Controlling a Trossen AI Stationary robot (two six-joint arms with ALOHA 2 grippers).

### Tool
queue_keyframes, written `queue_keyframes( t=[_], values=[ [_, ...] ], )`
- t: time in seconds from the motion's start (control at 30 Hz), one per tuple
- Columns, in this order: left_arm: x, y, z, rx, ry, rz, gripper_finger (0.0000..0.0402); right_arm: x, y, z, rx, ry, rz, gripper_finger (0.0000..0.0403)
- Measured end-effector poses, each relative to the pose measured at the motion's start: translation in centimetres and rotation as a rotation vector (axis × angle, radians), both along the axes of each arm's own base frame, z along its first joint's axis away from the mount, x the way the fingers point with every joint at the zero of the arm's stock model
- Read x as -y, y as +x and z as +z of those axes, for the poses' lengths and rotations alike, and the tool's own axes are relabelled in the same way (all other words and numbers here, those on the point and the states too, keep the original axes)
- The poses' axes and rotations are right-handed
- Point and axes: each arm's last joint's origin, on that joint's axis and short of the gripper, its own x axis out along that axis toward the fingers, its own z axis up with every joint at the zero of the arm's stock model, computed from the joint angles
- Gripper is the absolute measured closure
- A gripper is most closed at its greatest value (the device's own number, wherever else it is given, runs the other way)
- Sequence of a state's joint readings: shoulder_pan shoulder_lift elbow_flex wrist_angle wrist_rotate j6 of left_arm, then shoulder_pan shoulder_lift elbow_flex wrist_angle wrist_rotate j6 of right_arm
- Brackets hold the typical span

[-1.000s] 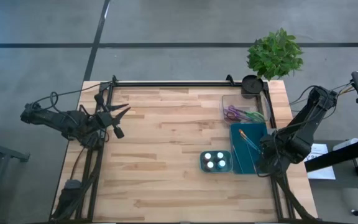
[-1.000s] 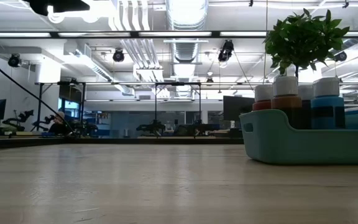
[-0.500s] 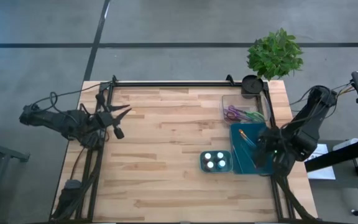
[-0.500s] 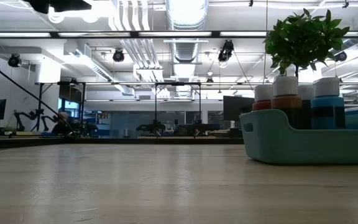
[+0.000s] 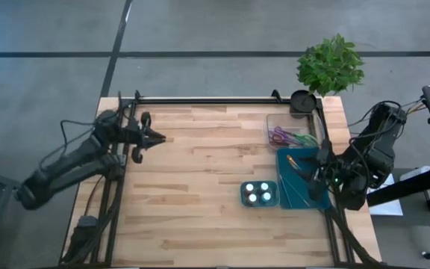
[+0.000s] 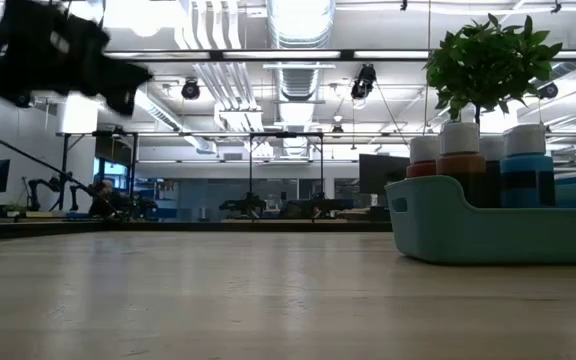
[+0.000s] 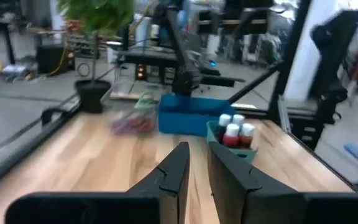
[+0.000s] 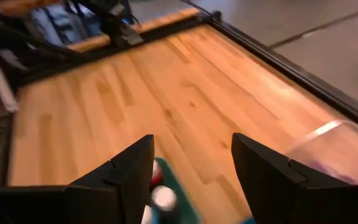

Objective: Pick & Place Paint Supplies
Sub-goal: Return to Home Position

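A blue tray (image 5: 286, 196) at the table's right holds thin paintbrushes (image 5: 297, 166), one with an orange handle. Beside it on the left stands a small teal caddy (image 5: 260, 194) with white-capped paint bottles (image 6: 463, 150). My right gripper (image 8: 191, 146) hangs open above the blue tray (image 5: 316, 173), with nothing between its fingers. My left gripper (image 7: 197, 155) is at the table's far left (image 5: 157, 138). It points level toward the right edge, its fingers nearly together on nothing.
A clear box (image 5: 291, 136) with purple and green items stands beyond the blue tray. A black pot (image 5: 302, 101) and a green plant (image 5: 331, 63) stand at the far right corner. A black rail (image 5: 207, 99) runs along the far edge. Bare wood (image 5: 200, 172) fills the middle.
My left arm has swung round at the table's left, and its gripper has dropped, turned and moved a little toward the right edge. It now shows in the low view at the upper left. My right gripper has risen and turned above the blue tray.
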State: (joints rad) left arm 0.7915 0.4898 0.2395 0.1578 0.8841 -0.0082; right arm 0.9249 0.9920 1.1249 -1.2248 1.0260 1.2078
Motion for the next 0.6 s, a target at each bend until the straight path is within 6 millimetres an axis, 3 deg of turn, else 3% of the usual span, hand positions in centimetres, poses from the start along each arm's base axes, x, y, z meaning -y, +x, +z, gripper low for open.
queue_keyframes(
  t=[0.13,0.3,0.43,0.6],
  values=[
    [0.4,-1.3,-5.1,0.034,-0.11,0.059,0.034,-1.0,0.8,-0.2,0.052,0.028,0.043,0.0192],
    [2.5,-0.9,-6.1,-0.074,-0.096,0.121,0.0368,-1.7,1.3,-0.2,0.084,0.038,0.07,0.0191],
    [5.1,-0.3,-5.6,-0.023,0.037,0.107,0.0394,-1.9,1.5,-0.1,0.087,0.035,0.066,0.0191],
    [8.3,0.0,-5.7,-0.029,0.155,0.104,0.0391,-2.0,1.6,0.0,0.094,0.041,0.065,0.0191]
  ],
)
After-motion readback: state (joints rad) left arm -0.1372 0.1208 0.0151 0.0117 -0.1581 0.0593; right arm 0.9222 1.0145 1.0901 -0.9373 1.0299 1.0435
